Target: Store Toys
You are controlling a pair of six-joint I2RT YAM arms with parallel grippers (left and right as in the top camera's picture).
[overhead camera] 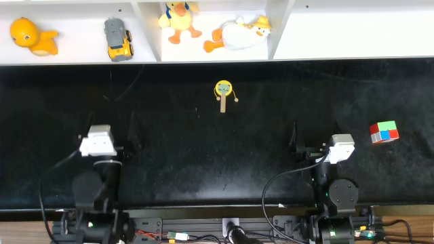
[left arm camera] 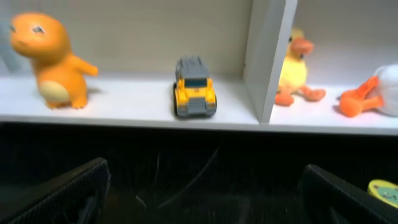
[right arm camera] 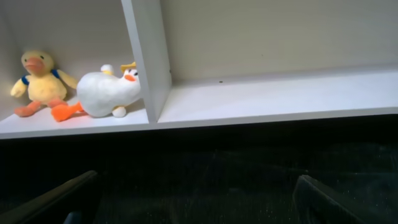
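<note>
Saw from above the left claw low over the black table, fingers spread wide and holding nothing. Found the right claw just as open and empty. Spotted a rattle lying flat on the table ahead of both claws, between their lines, closer to the shelf than to either. Noted a cube on the table, off to the right claw's right and apart from it. Counted four toys on the shelf, well ahead of the claws: an orange figure and a truck in the left bay, a duck and a goose in the middle bay.

Looked out past the left claw, nothing between its fingers. Placed the truck straight ahead, the figure ahead to the left, the duck ahead to the right past the divider, and the rattle's rim beside the right-hand finger.

Looked out past the right claw, again wide and bare. Placed the goose and duck ahead to its left, with a bare bay straight ahead.
</note>
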